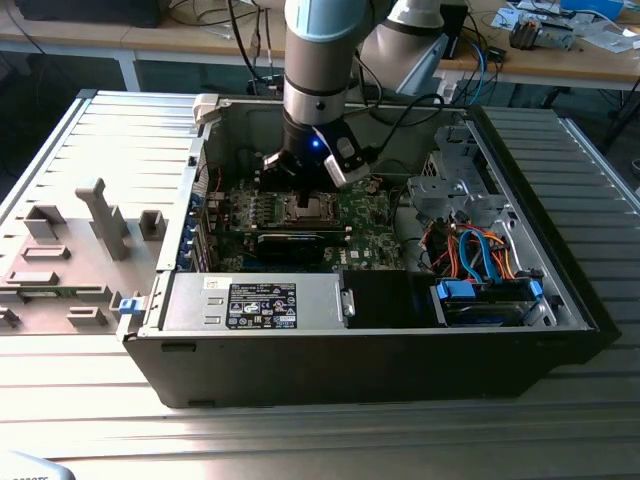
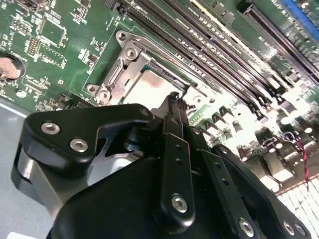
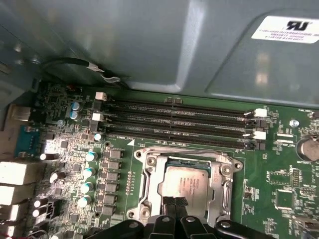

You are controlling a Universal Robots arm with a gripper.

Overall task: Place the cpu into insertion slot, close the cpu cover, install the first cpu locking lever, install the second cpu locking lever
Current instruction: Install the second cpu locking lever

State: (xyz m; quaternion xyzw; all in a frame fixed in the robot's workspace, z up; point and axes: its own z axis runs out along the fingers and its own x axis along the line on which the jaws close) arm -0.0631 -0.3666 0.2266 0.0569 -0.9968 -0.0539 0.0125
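Right now the open computer case (image 1: 560,300) lies on its side on a ribbed metal table (image 1: 300,440), and the arm (image 1: 318,60) reaches straight down into it. A grey power supply (image 1: 262,304) sits along the near wall, carrying a dark label with white print too small to read; a white sticker (image 3: 291,30) shows on the grey inner wall in the first wrist view, its writing also unreadable to me. To the exterior view's right, orange and blue cables (image 1: 470,250) crowd a drive bay.

On the green motherboard (image 3: 65,164), long black memory slots (image 3: 179,124) run just beside the insertion slot (image 3: 185,186). The cpu (image 3: 184,185) already lies flat inside it, its pale top showing through the square window of the cpu cover (image 3: 149,174), which lies down over the socket.

The gripper (image 2: 175,97) hovers just above the socket's edge, fingers pinched together with nothing between them that I can see.
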